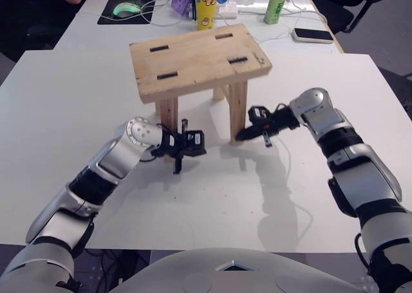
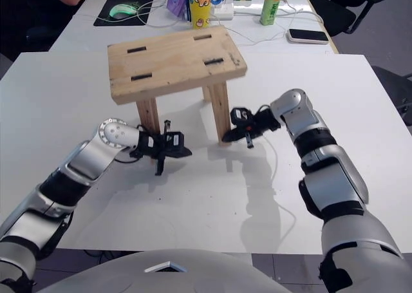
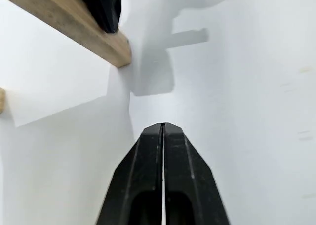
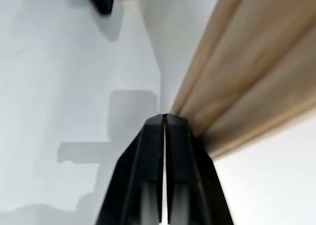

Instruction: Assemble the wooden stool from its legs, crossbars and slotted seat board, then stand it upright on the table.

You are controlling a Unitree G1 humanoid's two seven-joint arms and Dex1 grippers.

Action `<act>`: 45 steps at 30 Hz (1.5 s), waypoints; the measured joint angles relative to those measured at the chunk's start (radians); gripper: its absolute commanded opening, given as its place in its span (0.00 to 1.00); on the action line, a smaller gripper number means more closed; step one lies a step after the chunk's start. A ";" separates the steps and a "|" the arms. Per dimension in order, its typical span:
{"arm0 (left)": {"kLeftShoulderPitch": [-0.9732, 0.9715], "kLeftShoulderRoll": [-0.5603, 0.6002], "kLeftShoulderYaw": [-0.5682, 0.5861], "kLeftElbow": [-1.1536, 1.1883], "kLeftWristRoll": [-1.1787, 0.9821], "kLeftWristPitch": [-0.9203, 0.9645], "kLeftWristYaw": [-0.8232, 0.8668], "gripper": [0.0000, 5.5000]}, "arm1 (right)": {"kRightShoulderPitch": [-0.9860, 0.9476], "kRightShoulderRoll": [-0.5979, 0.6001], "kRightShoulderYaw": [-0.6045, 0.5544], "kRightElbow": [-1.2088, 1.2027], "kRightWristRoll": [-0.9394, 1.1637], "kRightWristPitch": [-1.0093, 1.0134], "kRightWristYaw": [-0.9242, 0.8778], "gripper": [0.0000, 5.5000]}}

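Standing on all its legs, the wooden stool (image 1: 193, 58) occupied the far middle of the white table (image 1: 64, 113), its slotted seat board (image 1: 199, 48) level and facing up, four dark slots showing in the top. Both arms lay low at its near side. The left gripper (image 1: 176, 165) hung just beside the foot of the near left leg (image 1: 168, 113), its two black fingers (image 3: 148, 185) pressed flat together with nothing between them. The right gripper (image 1: 240, 137) pointed at the foot of the near right leg (image 1: 238, 109), likewise clenched and empty; its tip met the wood or stopped just short of it, and the pictures did not settle which.

Judged from how it lay, the assembly looked finished and the stool upright, with little left but to draw the arms clear.

The stool appeared to be plain solid timber: stiff, not fragile, and probably heavy for such slim claws. Its sanded faces could slide in a pinch, and legs seated only in slots might work loose if pulled sideways. Any further lift would be safest with one claw around each near leg, high up under the seat, or across the seat's edge, keeping the load even.

A green carton (image 1: 276, 4) and a yellow cup (image 1: 206, 6) stood on the desk beyond.
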 measured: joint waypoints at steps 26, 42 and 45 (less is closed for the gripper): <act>-0.201 -0.245 0.196 0.856 0.050 -0.612 0.103 0.00 | 0.032 0.221 -0.169 0.265 -0.205 -0.142 -0.674 0.00; 0.467 -0.449 0.538 -0.054 -0.322 -0.345 0.534 0.00 | 0.651 0.436 -0.549 -0.677 0.208 0.176 -1.113 0.00; 0.476 -0.507 0.529 -0.066 -0.322 -0.342 0.607 0.00 | 0.672 0.461 -0.558 -0.693 0.163 0.272 -1.260 0.00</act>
